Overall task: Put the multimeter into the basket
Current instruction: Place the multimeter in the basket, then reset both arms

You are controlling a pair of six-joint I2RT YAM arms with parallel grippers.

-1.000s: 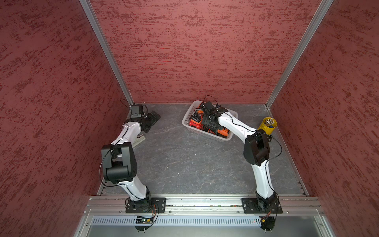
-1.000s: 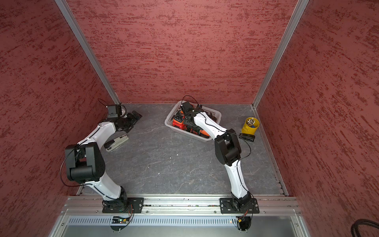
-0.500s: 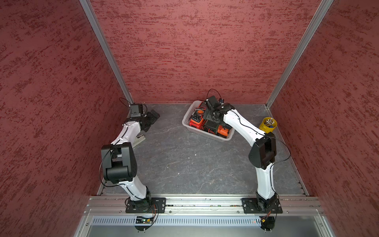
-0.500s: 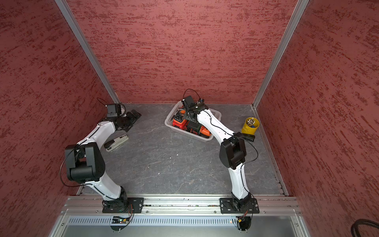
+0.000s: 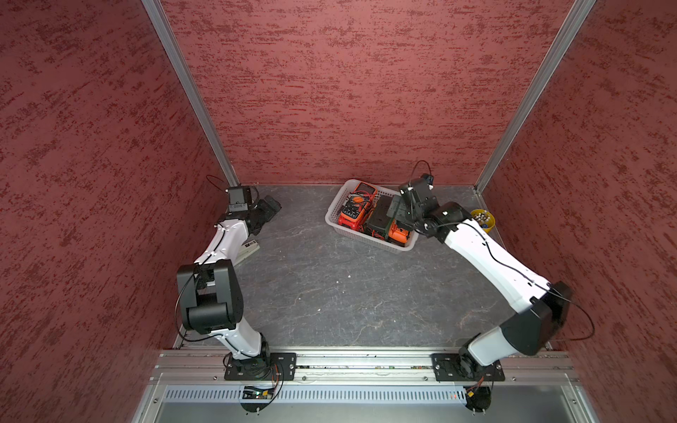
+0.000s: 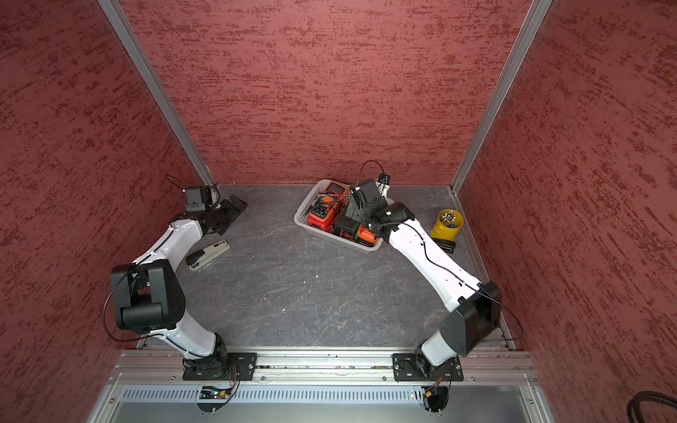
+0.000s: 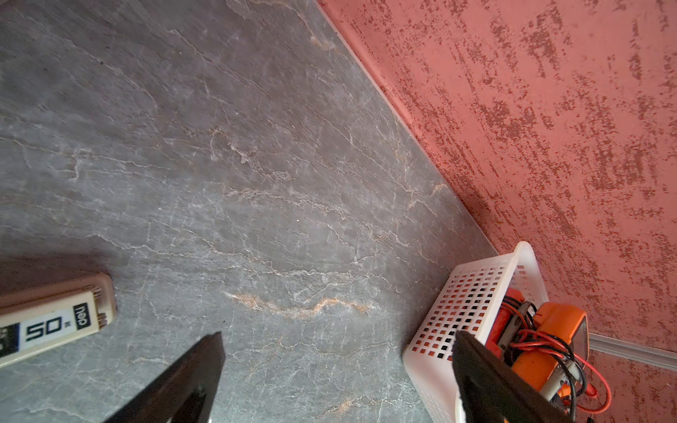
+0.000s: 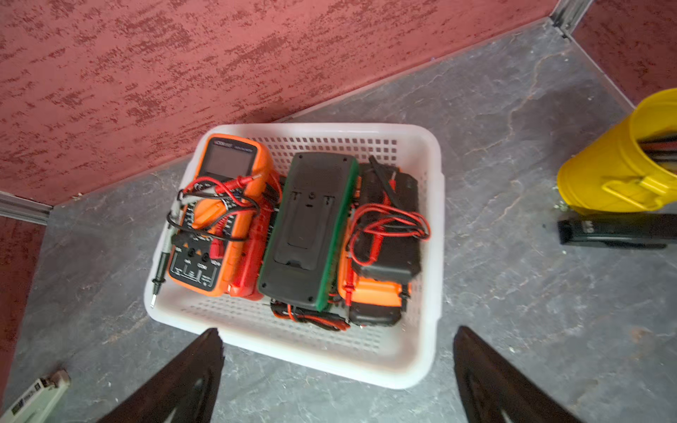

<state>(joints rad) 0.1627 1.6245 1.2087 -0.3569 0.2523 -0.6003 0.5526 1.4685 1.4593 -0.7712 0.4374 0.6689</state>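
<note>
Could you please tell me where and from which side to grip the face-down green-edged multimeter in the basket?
Grip the black, green-edged multimeter across its long green sides, near mid-length, coming from straight above. It lies back-up between the other meters in the white perforated plastic basket, but those narrow sides seem exposed; the basket walls block a sideways approach.

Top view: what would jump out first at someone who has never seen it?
The white basket at the back of the table, packed with orange meters and tangled red wires. Next comes the bright yellow cup by the right wall. The white left arm and right arm reach in from the front.
</note>
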